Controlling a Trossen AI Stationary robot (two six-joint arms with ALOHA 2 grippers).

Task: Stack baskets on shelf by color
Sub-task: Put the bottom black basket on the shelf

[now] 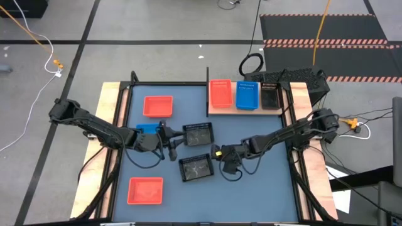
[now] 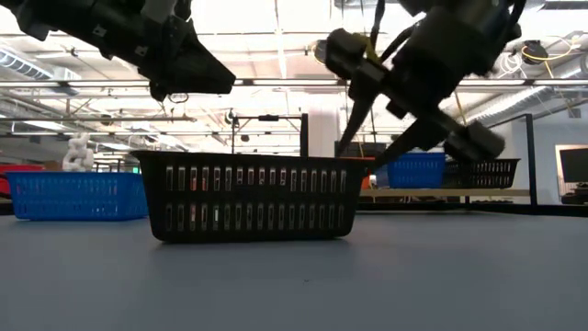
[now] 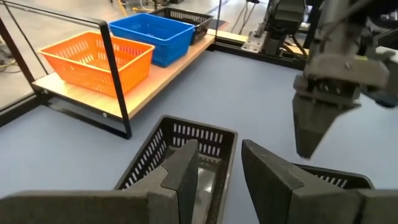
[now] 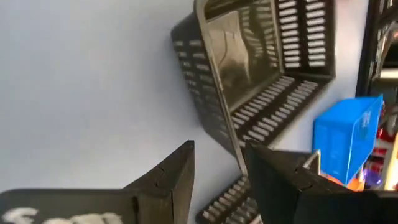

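Observation:
Two black mesh baskets lie flat mid-table: a far one [image 1: 198,134] and a near one [image 1: 196,167]. My left gripper [image 1: 174,143] is open at the far basket's left end [image 3: 186,149], its fingers above the end wall. My right gripper [image 1: 217,154] is open at the near basket's right end [image 2: 349,165], one fingertip [image 2: 344,149] by the rim and the other outside. The shelf [image 1: 213,112] carries a red [image 1: 220,93], a blue [image 1: 247,95] and a black basket [image 1: 270,95]. A blue basket [image 1: 148,129] lies partly under my left arm. My right gripper: its open fingers slant down from the table's right onto the near black basket's right end wall [image 4: 231,198]. I cannot tell whether either finger touches the rim. The basket sits flat on the table. My left gripper touches nothing that shows.
Two red baskets lie on the table's left half, one far [image 1: 157,105] and one near [image 1: 146,190]. The shelf's thin black post [image 1: 208,88] stands at its left end. Wooden strips [image 1: 113,107] edge the blue tabletop. The two grippers are close together mid-table.

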